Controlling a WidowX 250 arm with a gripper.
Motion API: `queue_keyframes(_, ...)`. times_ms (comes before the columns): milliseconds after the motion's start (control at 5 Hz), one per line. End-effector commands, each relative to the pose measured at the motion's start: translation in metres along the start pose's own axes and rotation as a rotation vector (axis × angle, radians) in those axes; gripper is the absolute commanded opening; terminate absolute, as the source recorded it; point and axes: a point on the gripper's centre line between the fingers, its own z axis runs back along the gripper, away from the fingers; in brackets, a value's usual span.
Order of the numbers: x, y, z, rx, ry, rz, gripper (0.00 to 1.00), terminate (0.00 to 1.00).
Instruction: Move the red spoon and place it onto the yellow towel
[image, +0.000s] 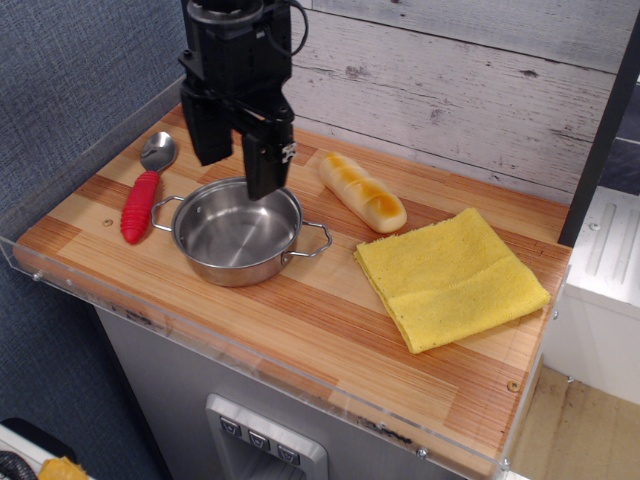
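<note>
red spoon (142, 196) lies left of steel pot (238, 231), yellow towel (450, 277) far right; gripper (234, 168) hangs above pot, fingers spread, holding nothing

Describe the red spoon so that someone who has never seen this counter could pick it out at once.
Start at the steel pot near the left end of the wooden counter. Just left of its handle, by the counter's left edge, lies the red spoon, its bowl pointing toward the back wall. Its thick, ribbed bright red handle and shiny silver bowl set it apart; nothing else here is red.
</note>
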Motion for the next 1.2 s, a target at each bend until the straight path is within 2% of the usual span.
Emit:
queue_keyframes(0,-0.024,0.024,-0.002,0.049,0.043,0.145,1.00,0.00)
queue_keyframes(200,-0.030,0.041,-0.004,0.054,0.066,0.226,1.00,0.00)
queue_keyframes(400,-0.036,0.068,-0.004,0.058,0.057,0.349,1.00,0.00)
queue_keyframes(600,-0.033,0.095,-0.016,0.036,0.075,0.418,1.00,0.00)
queue_keyframes(800,-0.033,0.117,-0.026,-0.021,0.048,0.487,1.00,0.00)
queue_keyframes(1000,-0.023,0.119,-0.047,-0.033,0.091,0.452,1.00,0.00)
